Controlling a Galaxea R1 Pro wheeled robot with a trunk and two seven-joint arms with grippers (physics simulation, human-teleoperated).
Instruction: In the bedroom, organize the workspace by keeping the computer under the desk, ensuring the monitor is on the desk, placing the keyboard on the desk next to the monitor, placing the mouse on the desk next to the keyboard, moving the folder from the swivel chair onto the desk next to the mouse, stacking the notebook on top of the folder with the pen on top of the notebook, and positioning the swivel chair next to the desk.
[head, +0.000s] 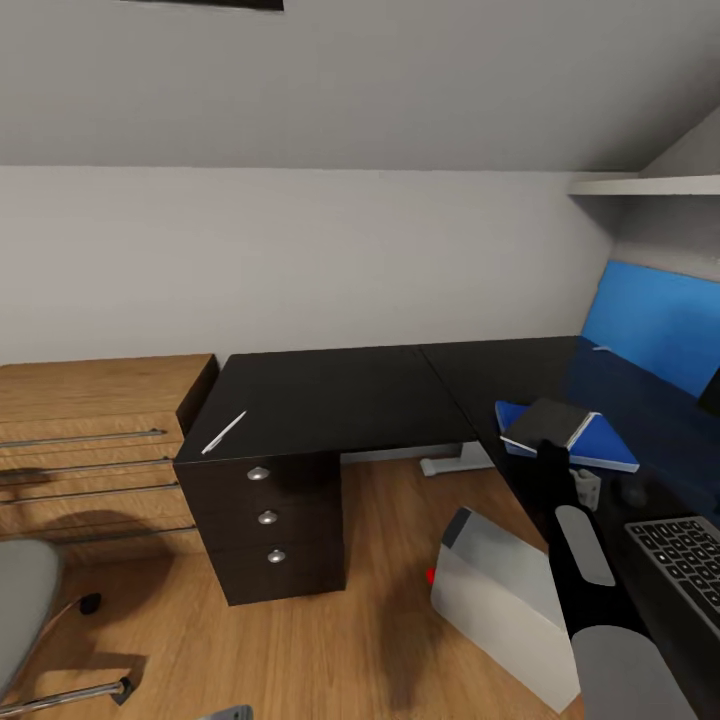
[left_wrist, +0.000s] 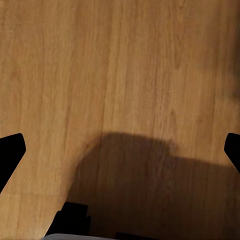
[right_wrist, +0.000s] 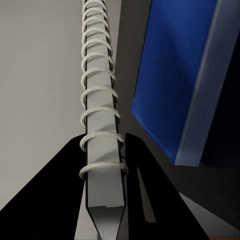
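My right gripper (right_wrist: 105, 137) is shut on the spiral-bound edge of the dark grey notebook (right_wrist: 102, 100). In the head view, the right gripper (head: 550, 452) holds the notebook (head: 548, 422) over the blue folder (head: 605, 447) on the black desk (head: 330, 395); whether it touches the folder I cannot tell. The white pen (head: 223, 432) lies on the desk's left wing above the drawers. The keyboard (head: 688, 562) lies at the right edge, with the small dark mouse (head: 632, 492) beyond it. The silver-grey computer (head: 500, 600) stands tilted on the floor beside the desk. My left gripper (left_wrist: 120, 150) hangs open over bare floor.
A light wooden drawer chest (head: 95, 440) adjoins the desk's left end. The grey seat of the swivel chair (head: 22, 600) shows at the lower left. A blue panel stands along the desk's far right under a white shelf (head: 640, 185). Wooden floor (head: 330, 650) lies in front.
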